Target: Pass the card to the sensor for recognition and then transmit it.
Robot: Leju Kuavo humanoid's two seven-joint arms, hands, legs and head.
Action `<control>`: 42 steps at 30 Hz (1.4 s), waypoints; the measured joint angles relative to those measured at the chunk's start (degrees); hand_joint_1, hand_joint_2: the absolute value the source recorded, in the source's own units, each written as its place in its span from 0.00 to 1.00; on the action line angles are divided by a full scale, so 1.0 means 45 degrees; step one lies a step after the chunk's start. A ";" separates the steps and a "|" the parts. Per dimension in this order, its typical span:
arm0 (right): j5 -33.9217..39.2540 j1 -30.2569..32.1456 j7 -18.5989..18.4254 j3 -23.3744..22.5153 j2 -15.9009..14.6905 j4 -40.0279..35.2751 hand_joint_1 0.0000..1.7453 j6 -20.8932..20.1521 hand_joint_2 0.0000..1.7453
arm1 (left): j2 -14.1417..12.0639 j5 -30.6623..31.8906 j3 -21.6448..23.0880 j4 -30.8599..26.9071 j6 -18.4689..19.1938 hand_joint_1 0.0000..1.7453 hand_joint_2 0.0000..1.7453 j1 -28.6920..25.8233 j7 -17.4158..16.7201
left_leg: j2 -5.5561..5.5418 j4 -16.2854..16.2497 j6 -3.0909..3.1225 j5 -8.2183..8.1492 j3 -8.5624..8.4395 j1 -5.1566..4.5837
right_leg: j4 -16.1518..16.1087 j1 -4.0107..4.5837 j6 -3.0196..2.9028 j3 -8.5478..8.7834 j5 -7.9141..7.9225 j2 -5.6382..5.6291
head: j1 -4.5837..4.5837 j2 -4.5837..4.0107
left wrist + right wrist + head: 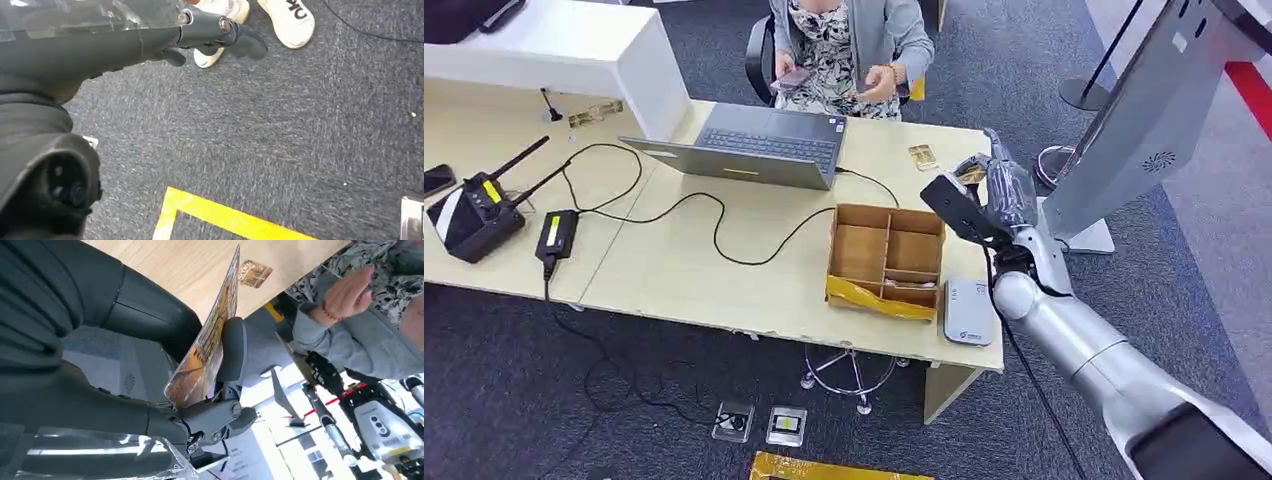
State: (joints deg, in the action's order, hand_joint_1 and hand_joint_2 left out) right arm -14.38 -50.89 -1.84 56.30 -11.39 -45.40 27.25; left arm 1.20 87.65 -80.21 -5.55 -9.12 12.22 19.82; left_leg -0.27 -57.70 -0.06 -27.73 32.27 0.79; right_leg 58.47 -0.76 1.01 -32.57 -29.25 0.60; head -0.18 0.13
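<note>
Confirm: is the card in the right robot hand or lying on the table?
In hand. The right robot hand pinches the card between thumb and fingers, held on edge above the table.

Legible text is scarce. In the left wrist view, a white shoe [288, 20] on the grey carpet bears large black letters, cut off by the picture's edge and not readable as a word. The flat white card reader [968, 312] on the tabletop carries a small mark too small to read. The print on the orange-gold card [207, 347] is blurred.
</note>
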 joint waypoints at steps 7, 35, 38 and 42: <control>-0.0500 -0.0300 -0.0107 0.0000 0.0505 0.0224 1.00 -0.0194 1.00 | 0.0000 0.0112 -0.0010 0.0005 -0.0087 0.00 0.00 0.0019 -0.0092 | 0.0005 0.0000 -0.0003 0.0003 -0.0007 0.0001 | 0.0007 0.0001 0.0000 0.0001 0.0000 -0.0004 | 0.0005 0.0000; -0.1544 -0.0499 0.0403 -0.0005 0.1515 0.1326 0.00 -0.0180 0.00 | -0.0039 -0.0150 -0.0053 -0.0005 -0.0223 0.00 0.00 -0.0575 -0.0777 | 0.0007 0.0001 -0.0008 0.0006 -0.0007 0.0003 | 0.0008 0.0003 -0.0001 0.0001 -0.0001 -0.0001 | 0.0010 0.0000; -0.1963 -0.0494 0.0189 0.0000 0.1530 0.1375 0.00 -0.0111 0.00 | -0.0068 -0.0204 -0.0053 -0.0005 -0.0223 0.00 0.00 -0.0671 -0.0835 | 0.0006 0.0001 -0.0008 0.0006 -0.0007 0.0003 | 0.0007 0.0002 -0.0002 -0.0002 -0.0001 -0.0002 | 0.0005 0.0000; -0.2827 -0.0172 -0.0671 -0.0024 0.1218 0.0941 0.00 0.0156 0.00 | -0.0102 -0.0369 -0.0058 -0.0005 -0.0257 0.00 0.00 -0.0710 -0.0928 | 0.0013 -0.0001 -0.0008 0.0005 -0.0022 0.0002 | 0.0005 0.0002 -0.0002 0.0002 -0.0001 -0.0007 | 0.0010 0.0000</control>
State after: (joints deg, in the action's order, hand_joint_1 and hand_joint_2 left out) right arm -27.11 -51.66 -4.86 56.19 -5.90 -41.16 27.96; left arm 0.74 85.98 -80.48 -5.57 -10.27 9.03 15.65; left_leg -0.21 -57.70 -0.09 -27.70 32.17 0.80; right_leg 58.49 -0.75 1.01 -32.56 -29.26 0.57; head -0.13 0.13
